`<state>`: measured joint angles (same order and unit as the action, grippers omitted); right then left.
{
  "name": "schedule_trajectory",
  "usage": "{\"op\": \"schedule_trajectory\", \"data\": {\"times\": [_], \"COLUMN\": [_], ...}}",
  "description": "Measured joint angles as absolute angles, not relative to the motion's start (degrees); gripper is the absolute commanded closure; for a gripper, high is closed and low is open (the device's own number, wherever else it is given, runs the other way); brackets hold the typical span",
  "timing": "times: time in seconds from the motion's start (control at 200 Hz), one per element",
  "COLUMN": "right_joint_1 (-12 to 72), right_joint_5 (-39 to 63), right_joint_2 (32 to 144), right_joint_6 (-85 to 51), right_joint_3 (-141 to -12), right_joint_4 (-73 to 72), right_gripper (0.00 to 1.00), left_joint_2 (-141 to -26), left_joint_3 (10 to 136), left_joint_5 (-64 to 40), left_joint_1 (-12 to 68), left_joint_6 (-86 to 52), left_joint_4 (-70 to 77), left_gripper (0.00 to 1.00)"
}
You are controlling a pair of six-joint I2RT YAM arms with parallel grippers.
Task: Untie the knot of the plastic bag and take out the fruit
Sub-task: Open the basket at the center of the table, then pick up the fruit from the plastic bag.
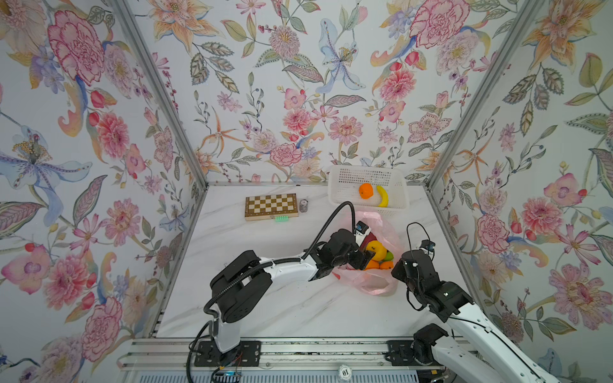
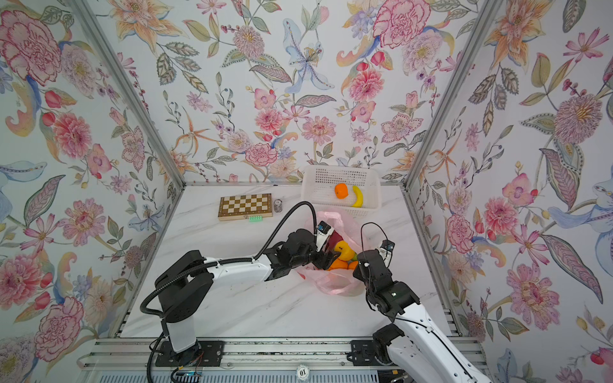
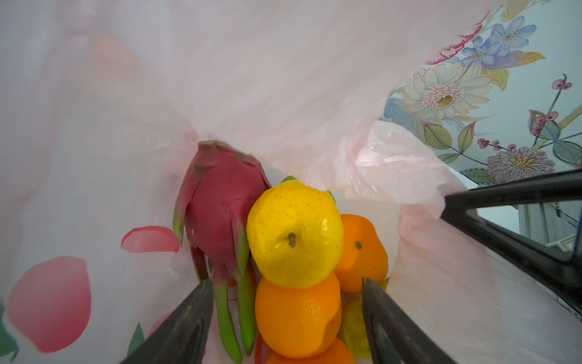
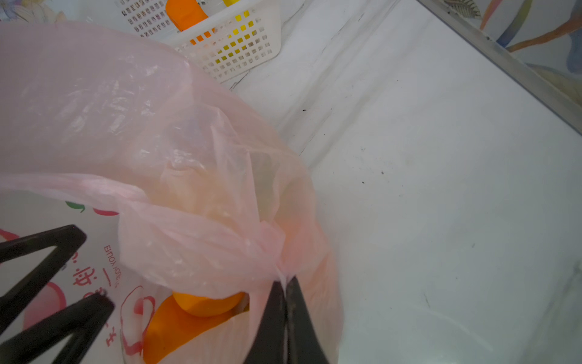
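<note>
1. The bag (image 1: 376, 287) lies on the table (image 1: 265, 298), right of centre, between the two arms and just in front of the basket (image 1: 335, 199). Its mouth is open, and both top views show its contents from above.
2. The fruit (image 1: 377, 251) sits in a heap inside the bag. The left wrist view shows a dragon fruit (image 3: 217, 205) pressed against a yellow fruit (image 3: 294, 233). Two oranges (image 3: 297, 315) touch the yellow fruit. In a top view, a green fruit (image 1: 388, 255) shows at the right edge of the heap.
3. The left tool (image 3: 285, 283) is inside the bag mouth with its jaws apart.
   - The jaws stand on either side of one of the oranges, with a gap at each finger.
   - The tool grips nothing.
   - One finger (image 3: 189, 321) is just beside the green leaf tips of the dragon fruit.
4. The right tool (image 4: 286, 282) has its jaws together, clamped on a gathered fold of the bag's rim on the bag's right side.
   - The film bunches at the pinch point.
   - In both top views the tool's wrist hides the jaws.
5. The basket stands at the far right of the table, against the back wall. It holds a lone orange (image 1: 366, 191) with a banana (image 1: 383, 196) just beside it.
6. A chessboard (image 1: 271, 206) lies at the far left of the table, well apart from the bag.
   - A small can (image 1: 304, 205) stands just beside its right end.
   - A green block (image 1: 282, 218) lies at its near edge.
</note>
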<state>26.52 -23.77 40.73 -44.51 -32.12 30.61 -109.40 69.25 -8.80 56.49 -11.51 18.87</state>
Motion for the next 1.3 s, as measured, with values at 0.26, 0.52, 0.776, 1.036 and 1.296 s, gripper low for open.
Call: {"op": "schedule_trajectory", "data": {"times": [0.26, 0.52, 0.776, 1.036, 1.296], "right_joint_1": [25.04, 25.04, 25.04, 25.04, 24.97], "right_joint_5": [-19.94, -18.28, -17.69, -17.39, -17.30], "right_joint_2": [38.85, 39.07, 39.09, 39.11, 39.64], "right_joint_6": [-44.69, -44.91, -45.08, -45.08, -45.10], "right_joint_3": [-32.12, -32.12, -32.12, -32.12, -32.14], "right_joint_4": [30.61, 30.59, 30.57, 30.57, 30.57], "right_gripper": [0.94, 0.94, 0.93, 0.93, 0.91], "left_joint_2": [-116.20, -121.84, -124.38, -125.27, -124.16], "left_joint_3": [72.86, 80.18, 82.74, 84.33, 82.28], "left_joint_5": [-12.58, -13.37, -13.41, -13.76, -14.87], "left_joint_1": [55.66, 55.57, 55.51, 55.51, 55.42], "left_joint_6": [-9.28, -8.40, -6.90, -5.32, -6.11], "left_joint_4": [23.33, 23.22, 20.56, 17.82, 18.65], "left_gripper": [0.05, 0.16, 0.07, 0.32, 0.48]}}
